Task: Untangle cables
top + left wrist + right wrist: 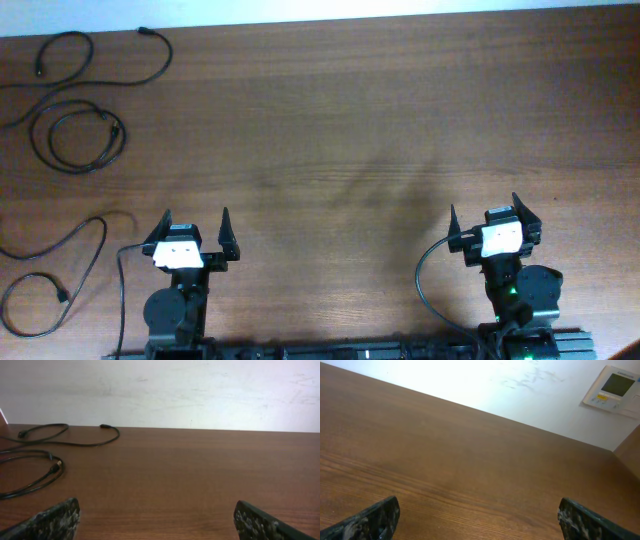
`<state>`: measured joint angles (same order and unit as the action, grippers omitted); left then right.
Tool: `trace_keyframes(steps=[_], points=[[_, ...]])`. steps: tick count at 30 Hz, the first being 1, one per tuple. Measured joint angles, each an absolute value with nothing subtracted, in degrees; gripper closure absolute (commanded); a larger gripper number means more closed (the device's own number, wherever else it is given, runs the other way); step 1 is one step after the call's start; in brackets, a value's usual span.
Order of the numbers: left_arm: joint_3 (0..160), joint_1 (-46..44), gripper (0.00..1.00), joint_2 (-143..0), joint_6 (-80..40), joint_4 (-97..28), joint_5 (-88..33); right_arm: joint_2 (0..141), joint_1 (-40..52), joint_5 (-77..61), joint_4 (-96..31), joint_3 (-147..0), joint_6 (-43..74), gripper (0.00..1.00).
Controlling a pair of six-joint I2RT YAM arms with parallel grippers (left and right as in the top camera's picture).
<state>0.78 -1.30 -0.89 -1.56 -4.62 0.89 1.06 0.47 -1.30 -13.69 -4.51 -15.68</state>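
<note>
Three thin black cables lie apart at the table's left side. One cable (105, 70) runs along the far left edge with a plug at its right end, and shows in the left wrist view (85, 442). A second cable (78, 140) is coiled in a loop below it, also in the left wrist view (35, 482). A third cable (60, 262) curves near the front left. My left gripper (193, 222) (157, 515) is open and empty, right of the third cable. My right gripper (486, 212) (479, 515) is open and empty at the front right.
The wooden table (360, 130) ends at a white wall at the back. A wall thermostat (614, 387) shows in the right wrist view. Each arm's thicker black wire trails by its base (425, 270).
</note>
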Motion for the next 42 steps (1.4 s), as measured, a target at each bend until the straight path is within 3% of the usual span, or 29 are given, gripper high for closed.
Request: trace_keyframes(steps=[12, 17, 31, 42], points=[[0.8, -1.3, 0.01, -0.9, -1.6, -4.6, 0.9, 0.9, 0.5, -1.3, -13.5, -4.5, -14.9, 0.02], [0.8, -1.3, 0.01, -0.9, -1.6, -4.6, 0.9, 0.8, 0.5, -1.7, -4.6, -1.7, -10.8, 0.02], [0.8, -1.3, 0.01, -0.9, -1.6, -4.6, 0.9, 0.8, 0.6, -3.0, -4.2, -0.8, -8.3, 0.02], [0.8, -1.3, 0.01, -0.9, -1.6, -4.6, 0.9, 0.8, 0.6, -0.4, -4.5, -0.8, 1.9, 0.02]])
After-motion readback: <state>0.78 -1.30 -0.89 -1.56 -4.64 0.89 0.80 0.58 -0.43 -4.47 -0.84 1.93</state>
